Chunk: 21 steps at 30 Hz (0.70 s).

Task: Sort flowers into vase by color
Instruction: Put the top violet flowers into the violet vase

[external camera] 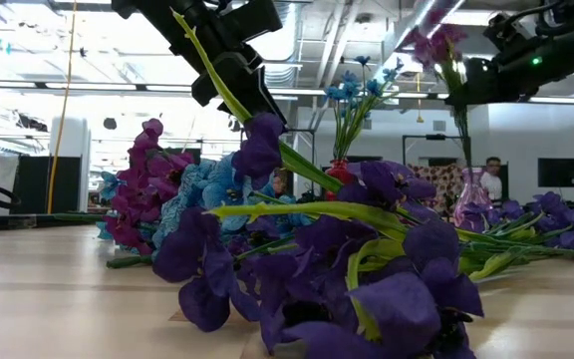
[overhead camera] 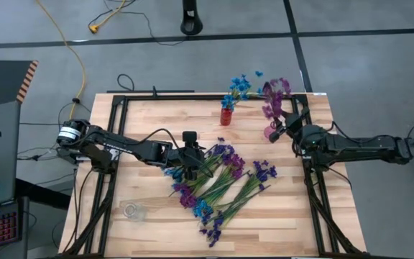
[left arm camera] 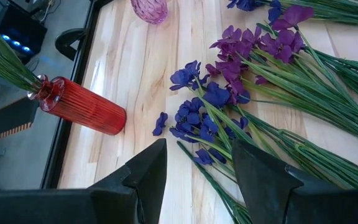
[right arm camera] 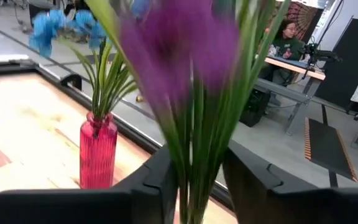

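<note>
At the table's far right, right gripper [overhead camera: 282, 126] sits just over the pink vase [overhead camera: 271, 132], magenta stems [right arm camera: 194, 155] running up between its fingers [right arm camera: 160, 180]; jaws look only partly closed around them, so whether it grips or is letting go, can't tell. Those stems stand roughly upright, bottoms going down toward the vase mouth, blossoms [overhead camera: 277, 92] above. Red vase [overhead camera: 226, 116] beside it holds blue flowers [overhead camera: 240, 85]. Clear vase [overhead camera: 133, 211] at near left holds nothing visible. Rest of the flowers [overhead camera: 225, 188] lie loose mid-table, mixed blue, magenta and violet, stems mostly on a diagonal from near-left to far-right. Left gripper [overhead camera: 190, 164] hovers over the pile's left edge, jaws apart, nothing between them. Left wrist view shows violet blossoms [left arm camera: 199, 121] directly ahead of its fingers [left arm camera: 148, 174], their stem running toward the jaws and passing between them below. Left arm is clearly the nearer one for the pile; judgement: next pick is a straight drop onto that stem, jaws closing across it. Crowded stems alongside could get caught too.
</note>
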### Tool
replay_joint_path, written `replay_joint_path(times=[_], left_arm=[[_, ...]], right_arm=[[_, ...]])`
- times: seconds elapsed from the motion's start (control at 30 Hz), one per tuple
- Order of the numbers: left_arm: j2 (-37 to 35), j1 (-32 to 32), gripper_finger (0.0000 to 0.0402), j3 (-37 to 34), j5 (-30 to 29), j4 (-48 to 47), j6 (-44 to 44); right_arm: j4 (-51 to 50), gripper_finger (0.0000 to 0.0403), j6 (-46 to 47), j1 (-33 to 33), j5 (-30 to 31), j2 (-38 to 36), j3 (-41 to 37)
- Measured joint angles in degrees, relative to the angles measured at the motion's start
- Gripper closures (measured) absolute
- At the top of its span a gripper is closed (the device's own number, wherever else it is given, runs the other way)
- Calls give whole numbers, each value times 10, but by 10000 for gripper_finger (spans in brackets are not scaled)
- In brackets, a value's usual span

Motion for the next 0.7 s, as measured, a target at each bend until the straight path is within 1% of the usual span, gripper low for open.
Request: replay_joint_path(times=[0.17, 0.4, 0.6, 0.7], left_arm=[[0, 0, 232, 0, 0, 0, 0], [0, 0, 232, 0, 0, 0, 0], [0, 0, 232, 0, 0, 0, 0], [0, 0, 232, 0, 0, 0, 0]], right_arm=[[-29, 216, 19, 0, 0, 0, 0], [-61, 189, 48, 0, 0, 0, 1], [-195, 173, 140, 0, -2, 0, 54], [-270, 172, 183, 0, -23, 0, 81]])
